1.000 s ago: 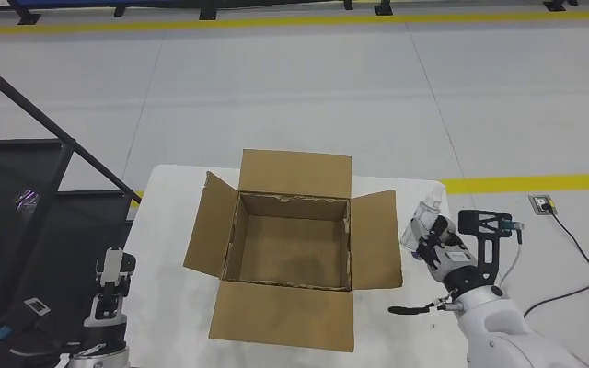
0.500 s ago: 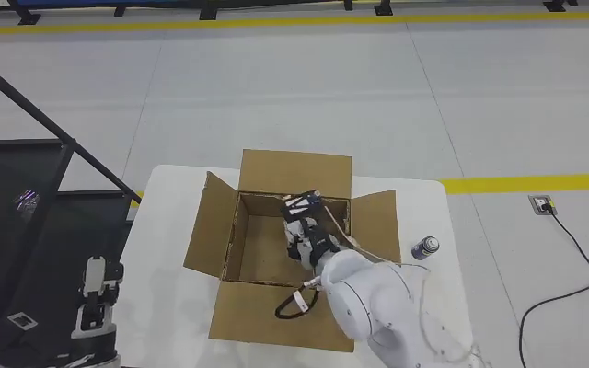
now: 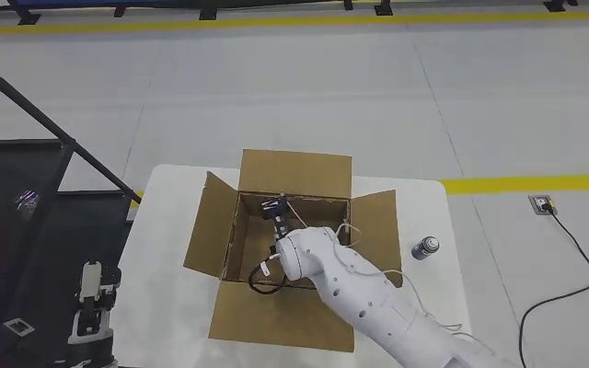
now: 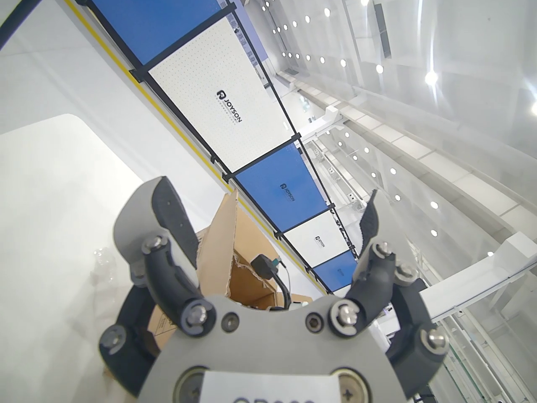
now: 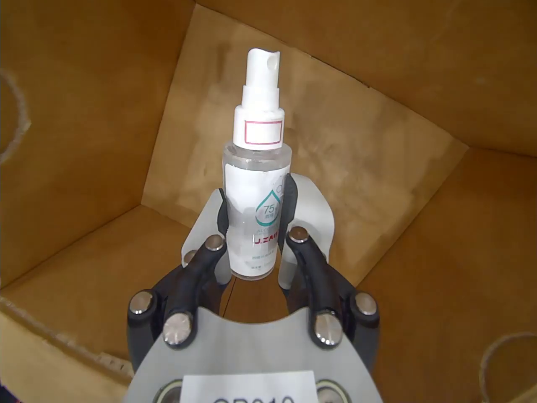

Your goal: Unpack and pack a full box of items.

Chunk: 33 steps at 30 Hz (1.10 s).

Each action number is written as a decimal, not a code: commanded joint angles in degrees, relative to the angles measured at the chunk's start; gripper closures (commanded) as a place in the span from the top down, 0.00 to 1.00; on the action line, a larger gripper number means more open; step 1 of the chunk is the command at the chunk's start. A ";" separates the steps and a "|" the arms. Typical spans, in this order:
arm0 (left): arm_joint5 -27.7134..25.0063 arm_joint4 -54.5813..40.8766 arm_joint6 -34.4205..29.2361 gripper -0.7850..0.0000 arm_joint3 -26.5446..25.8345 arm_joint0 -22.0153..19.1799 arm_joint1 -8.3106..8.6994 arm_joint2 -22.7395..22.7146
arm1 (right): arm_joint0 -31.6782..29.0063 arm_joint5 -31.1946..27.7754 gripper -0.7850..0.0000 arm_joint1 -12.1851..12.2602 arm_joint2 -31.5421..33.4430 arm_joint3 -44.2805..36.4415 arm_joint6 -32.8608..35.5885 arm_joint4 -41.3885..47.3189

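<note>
We see the left gripper (image 4: pixel 268 203) just off the table's (image 3: pixel 166 276) left edge, its fingers (image 4: pixel 168 207) spread wide apart with nothing between them. Ahead of these fingers and to their right, the open cardboard box (image 3: pixel 294 173) sits on the table, flaps folded out. The right gripper (image 5: pixel 256 207) is down inside the box, its fingers (image 5: pixel 291 197) clamped on the labelled body of a clear spray bottle (image 5: pixel 256 157). The white pump cap sticks out past the fingertips, away from the box floor. We cannot tell whether the bottle touches the cardboard. Box walls surround the right fingers. Outside the box, well apart from the right fingers, a small can (image 3: pixel 424 247) stands on the table just beside the right flap.
</note>
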 commanded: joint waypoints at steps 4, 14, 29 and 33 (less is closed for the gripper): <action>0.48 0.95 -0.70 1.00 -0.28 -0.08 -0.05 0.38 | 1.19 -1.49 0.57 -1.63 0.14 5.75 -2.26 2.46; 1.30 2.66 -1.13 1.00 -1.19 -0.02 -0.19 1.35 | -3.25 -1.86 0.84 0.46 5.39 -4.07 -2.55 -1.49; 2.93 5.34 -0.92 1.00 -2.74 0.02 -0.44 3.16 | -38.49 -11.86 1.00 10.68 28.08 -65.11 4.34 -27.54; 3.42 6.31 -0.41 1.00 -2.55 -0.35 -0.53 4.10 | -46.44 -9.20 1.00 11.61 37.69 -73.53 0.93 -31.31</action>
